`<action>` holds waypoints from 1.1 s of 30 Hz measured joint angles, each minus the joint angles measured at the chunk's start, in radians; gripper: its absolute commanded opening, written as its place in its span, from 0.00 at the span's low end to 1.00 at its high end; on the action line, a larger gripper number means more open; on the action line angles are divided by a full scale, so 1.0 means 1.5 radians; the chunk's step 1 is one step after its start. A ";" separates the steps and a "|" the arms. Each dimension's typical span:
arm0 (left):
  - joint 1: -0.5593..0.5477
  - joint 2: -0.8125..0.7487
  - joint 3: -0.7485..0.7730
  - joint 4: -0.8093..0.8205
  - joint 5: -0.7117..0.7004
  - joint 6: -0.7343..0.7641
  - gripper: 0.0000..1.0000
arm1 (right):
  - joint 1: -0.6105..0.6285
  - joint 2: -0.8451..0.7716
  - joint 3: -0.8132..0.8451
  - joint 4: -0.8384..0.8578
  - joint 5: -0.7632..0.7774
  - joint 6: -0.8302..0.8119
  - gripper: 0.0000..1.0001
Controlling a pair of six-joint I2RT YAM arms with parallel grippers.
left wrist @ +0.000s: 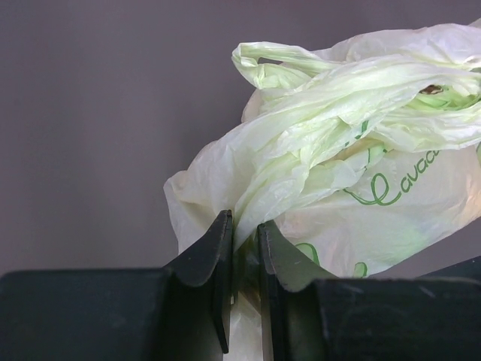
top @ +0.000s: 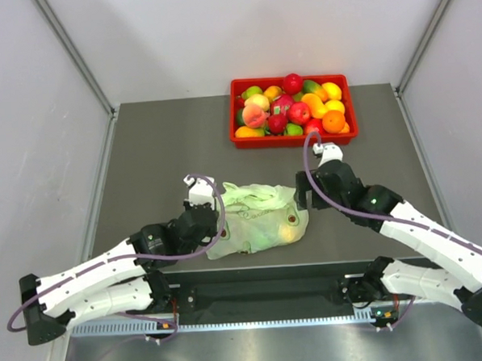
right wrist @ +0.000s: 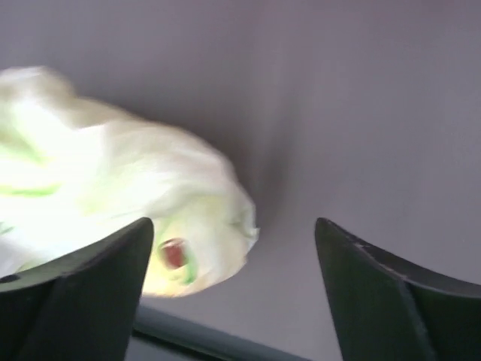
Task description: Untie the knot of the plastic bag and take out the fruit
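Surface: dark grey table (top: 159, 152)
Near edge, centre: crumpled pale green plastic bag (top: 259, 224)
Far edge: red tray (top: 263, 141)

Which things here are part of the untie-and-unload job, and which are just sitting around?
In the job:
- bag
- bunched handles
- fruit inside, seen through the film
- left gripper, jaws shut on bag
- right gripper, jaws open beside the bag

Lying about:
- red tray at the far edge
- tray fruit
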 measured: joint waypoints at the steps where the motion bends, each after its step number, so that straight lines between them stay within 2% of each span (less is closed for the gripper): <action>1: 0.000 0.002 0.000 0.002 0.005 0.002 0.00 | 0.019 -0.003 0.014 -0.010 -0.002 -0.017 0.96; 8: 0.000 0.036 0.000 0.024 0.023 0.017 0.00 | 0.187 0.070 0.154 -0.026 0.014 -0.098 0.99; 17: 0.000 0.033 0.000 0.029 0.029 0.025 0.00 | 0.276 0.278 0.212 -0.084 0.146 -0.116 0.99; 21: 0.000 0.019 0.000 0.029 0.030 0.024 0.00 | 0.277 0.321 0.223 -0.111 0.235 -0.077 0.72; 22: 0.000 0.016 0.000 0.029 0.030 0.024 0.00 | 0.276 0.324 0.223 -0.117 0.258 -0.067 0.56; 24: 0.000 0.011 0.000 0.029 0.030 0.024 0.00 | 0.269 0.325 0.223 -0.134 0.298 -0.045 0.41; 25: 0.000 0.009 0.000 0.029 0.030 0.024 0.00 | 0.264 0.322 0.223 -0.139 0.315 -0.032 0.28; 27: 0.000 0.007 0.000 0.028 0.030 0.024 0.00 | 0.251 0.313 0.219 -0.144 0.337 -0.009 0.19; 29: 0.000 0.006 0.000 0.028 0.028 0.024 0.00 | 0.229 0.274 0.193 -0.132 0.343 0.005 0.16; 33: 0.000 0.000 -0.003 0.027 0.013 0.018 0.00 | 0.122 0.090 0.099 -0.094 0.280 0.025 0.11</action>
